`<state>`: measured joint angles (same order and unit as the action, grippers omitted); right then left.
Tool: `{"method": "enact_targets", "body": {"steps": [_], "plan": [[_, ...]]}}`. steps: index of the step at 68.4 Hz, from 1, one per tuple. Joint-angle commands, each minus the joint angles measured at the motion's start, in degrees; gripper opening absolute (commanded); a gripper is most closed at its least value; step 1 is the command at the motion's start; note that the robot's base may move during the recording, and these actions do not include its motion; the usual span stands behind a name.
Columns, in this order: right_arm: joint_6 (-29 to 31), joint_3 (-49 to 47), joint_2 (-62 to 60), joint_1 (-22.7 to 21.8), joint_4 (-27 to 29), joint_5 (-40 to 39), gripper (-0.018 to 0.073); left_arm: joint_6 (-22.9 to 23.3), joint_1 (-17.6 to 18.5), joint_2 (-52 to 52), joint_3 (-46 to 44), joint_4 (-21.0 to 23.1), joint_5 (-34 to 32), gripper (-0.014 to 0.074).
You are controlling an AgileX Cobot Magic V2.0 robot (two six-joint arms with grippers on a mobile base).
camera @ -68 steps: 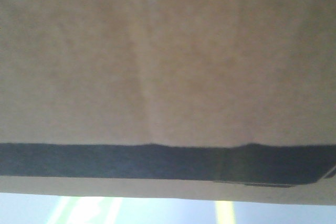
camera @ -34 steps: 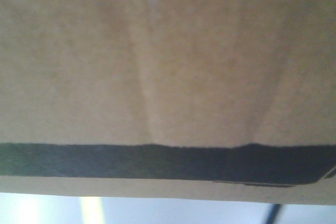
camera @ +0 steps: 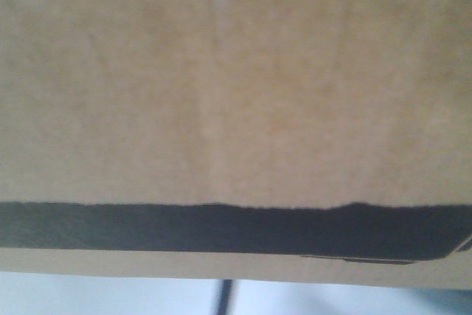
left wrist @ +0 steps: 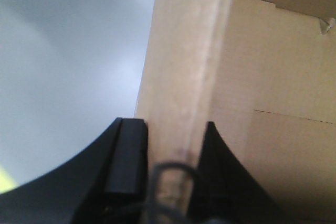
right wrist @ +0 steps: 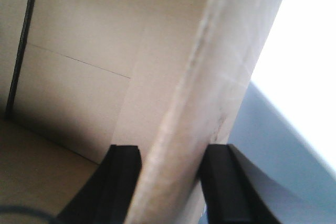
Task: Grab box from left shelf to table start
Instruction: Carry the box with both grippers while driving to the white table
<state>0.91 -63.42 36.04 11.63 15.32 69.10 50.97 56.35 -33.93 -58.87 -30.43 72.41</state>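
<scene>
The box (camera: 236, 86) fills almost the whole front view as a brown cardboard face with a black band low across it. In the left wrist view my left gripper (left wrist: 170, 129) is shut on the box's upright cardboard wall (left wrist: 184, 51), one black finger on each side; the box's inside shows to the right. In the right wrist view my right gripper (right wrist: 170, 153) is shut on the opposite wall of the box (right wrist: 220, 66), with the box's inside to the left. The left shelf is out of view.
A pale grey surface (camera: 110, 296) shows under the box in the front view, crossed by a thin dark upright line (camera: 223, 296). Grey floor (left wrist: 68, 77) lies left of the box wall in the left wrist view. Bright glare (right wrist: 310, 51) fills the right wrist view's right side.
The box stays fixed in the front view while the strip below it shifts: yellow-green floor lines have slid out, and a dark line has moved from the right edge toward the middle.
</scene>
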Motion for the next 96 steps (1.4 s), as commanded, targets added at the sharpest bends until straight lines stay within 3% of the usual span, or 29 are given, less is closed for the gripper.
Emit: {"method": "enact_targets", "body": {"steps": [1, 96], "plan": [[4.7, -1.9, 0.5, 0.3, 4.4, -11.9, 0.0067, -7.0, 2.4, 0.3, -2.4, 18.0, -3.6, -0.0092], [4.7, -1.9, 0.6, 0.3, 4.4, -11.9, 0.0067, -7.0, 2.4, 0.3, -2.4, 17.7, -3.6, -0.0092]]}}
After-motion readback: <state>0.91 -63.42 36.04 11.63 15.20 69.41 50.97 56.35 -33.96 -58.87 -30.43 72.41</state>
